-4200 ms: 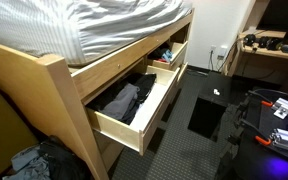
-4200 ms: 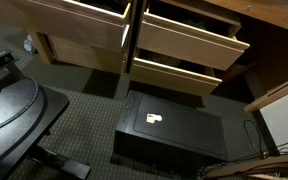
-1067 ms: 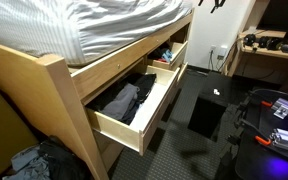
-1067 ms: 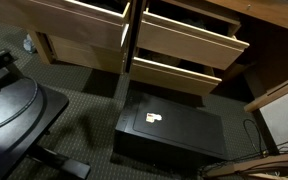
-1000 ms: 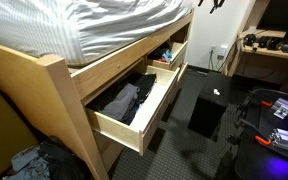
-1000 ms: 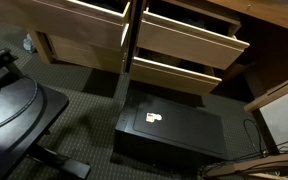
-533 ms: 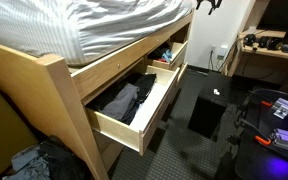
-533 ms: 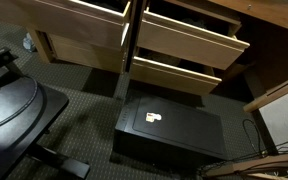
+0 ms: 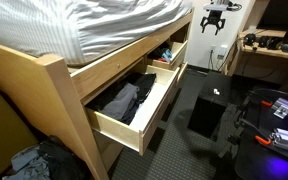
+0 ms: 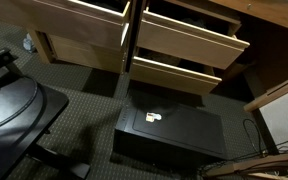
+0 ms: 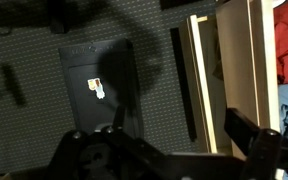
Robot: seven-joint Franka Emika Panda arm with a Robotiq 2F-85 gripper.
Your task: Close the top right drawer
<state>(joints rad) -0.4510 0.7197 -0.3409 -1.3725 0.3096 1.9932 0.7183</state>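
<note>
The top right drawer (image 9: 175, 57) is the farther pale wood bed drawer. It stands pulled open with small colourful things inside. In an exterior view its flat front (image 10: 189, 38) juts out toward the floor. The wrist view looks down on its thin wooden wall (image 11: 212, 80), with something red inside at the right edge. My gripper (image 9: 215, 27) hangs open and empty high in the air beyond the drawer, touching nothing. In the wrist view its fingers (image 11: 164, 150) are spread wide over a black box and the drawer's front.
A nearer open drawer (image 9: 134, 105) holds dark clothes. A black box (image 9: 208, 112) stands on the dark carpet before the drawers and also shows in the other exterior view (image 10: 174, 130) and the wrist view (image 11: 96, 85). Another drawer (image 10: 174, 72) is open below. A desk (image 9: 269, 45) stands behind.
My gripper has come down from the top edge of an exterior view and now shows in full. The drawers have not moved.
</note>
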